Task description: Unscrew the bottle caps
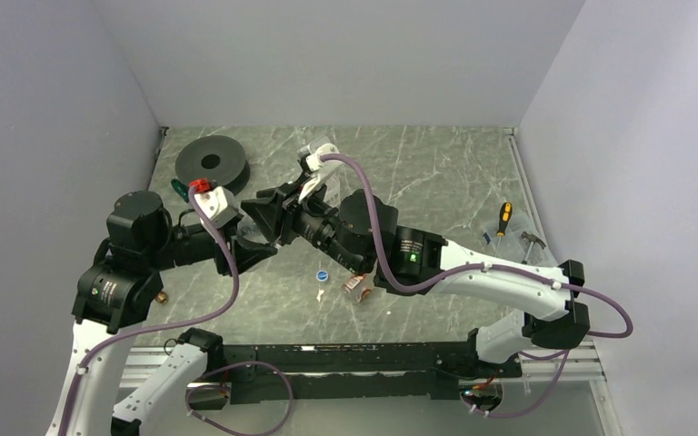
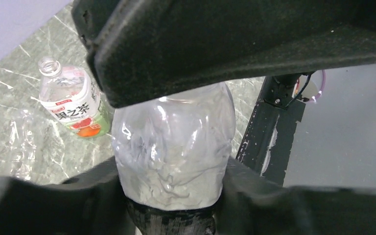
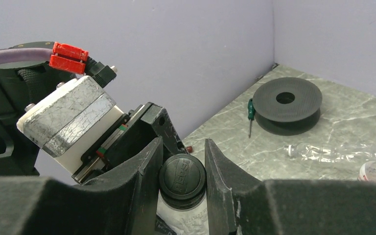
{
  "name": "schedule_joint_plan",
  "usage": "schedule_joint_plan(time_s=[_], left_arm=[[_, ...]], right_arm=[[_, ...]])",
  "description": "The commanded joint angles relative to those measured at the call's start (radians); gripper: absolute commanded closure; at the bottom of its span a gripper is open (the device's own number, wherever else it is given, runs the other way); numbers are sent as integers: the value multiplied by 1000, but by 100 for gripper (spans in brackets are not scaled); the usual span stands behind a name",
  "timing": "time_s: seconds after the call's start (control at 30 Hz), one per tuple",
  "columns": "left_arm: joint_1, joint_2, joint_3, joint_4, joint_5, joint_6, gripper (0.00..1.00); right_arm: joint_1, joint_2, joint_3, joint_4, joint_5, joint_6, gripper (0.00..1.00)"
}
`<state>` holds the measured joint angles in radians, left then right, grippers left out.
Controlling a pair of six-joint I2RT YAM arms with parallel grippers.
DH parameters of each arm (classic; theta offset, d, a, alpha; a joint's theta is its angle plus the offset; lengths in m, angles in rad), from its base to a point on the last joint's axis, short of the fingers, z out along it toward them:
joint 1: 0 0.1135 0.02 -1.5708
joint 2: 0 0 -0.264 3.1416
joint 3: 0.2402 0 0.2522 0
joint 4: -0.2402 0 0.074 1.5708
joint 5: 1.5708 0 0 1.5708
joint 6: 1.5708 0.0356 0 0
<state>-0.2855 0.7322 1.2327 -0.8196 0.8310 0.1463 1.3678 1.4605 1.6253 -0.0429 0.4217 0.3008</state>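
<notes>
A crumpled clear bottle (image 2: 174, 147) is held off the table between both arms. My left gripper (image 2: 174, 196) is shut on its body, a finger pressed on each side. Its black cap (image 3: 182, 175) sits between the fingers of my right gripper (image 3: 182, 181), which is shut on it. In the top view the two grippers meet nose to nose, left gripper (image 1: 253, 229) and right gripper (image 1: 277, 213). A blue cap (image 1: 323, 274) and a white cap (image 1: 320, 293) lie loose on the table. The green-white-orange labelled bottle (image 2: 73, 100) lies there with a bare neck.
A large black disc with a hole (image 1: 212, 162) sits at the back left, a green-handled screwdriver (image 3: 249, 115) beside it. Another clear bottle (image 3: 333, 152) lies flat. A small red-brown-labelled bottle (image 1: 356, 286) lies near the caps. A yellow screwdriver (image 1: 503, 218) lies at the right.
</notes>
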Motion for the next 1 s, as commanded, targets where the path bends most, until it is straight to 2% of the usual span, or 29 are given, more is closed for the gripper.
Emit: schedule_joint_plan(time_s=[0.0, 0.1, 0.17, 0.23, 0.33, 0.43, 0.53, 0.6, 0.73, 0.77, 0.83, 0.87, 0.93, 0.97], left_arm=[[2, -10, 21, 44, -41, 15, 66], [2, -5, 34, 33, 4, 12, 71], [2, 2, 56, 16, 84, 6, 73], [2, 14, 86, -11, 192, 0, 73], [2, 44, 135, -61, 366, -9, 69], [2, 65, 170, -77, 469, -39, 68], [2, 61, 176, -46, 509, -75, 68], [3, 62, 182, -59, 510, -66, 68], [3, 60, 181, -92, 499, -25, 69], [3, 59, 179, -94, 493, -18, 69], [3, 55, 174, -97, 465, -4, 69], [3, 53, 171, -102, 437, 10, 68], [3, 43, 160, -104, 363, 34, 68], [3, 39, 151, -105, 318, 50, 68]], right_arm=[[17, 10, 57, 17, 79, -18, 100], [17, -1, 43, 38, 39, -37, 100], [15, -29, 12, 86, -40, -56, 100], [5, -69, -35, 142, -175, -72, 100], [-43, -135, -120, 253, -459, -60, 100], [-105, -171, -172, 352, -722, -27, 100], [-158, -160, -164, 375, -921, -3, 100], [-173, -145, -136, 348, -991, -18, 100], [-174, -126, -86, 248, -1006, -77, 97], [-176, -124, -81, 229, -991, -89, 87], [-176, -132, -82, 201, -901, -100, 46], [-176, -141, -88, 193, -828, -99, 29], [-176, -163, -108, 192, -593, -77, 3], [-176, -176, -116, 193, -507, -67, 1]])
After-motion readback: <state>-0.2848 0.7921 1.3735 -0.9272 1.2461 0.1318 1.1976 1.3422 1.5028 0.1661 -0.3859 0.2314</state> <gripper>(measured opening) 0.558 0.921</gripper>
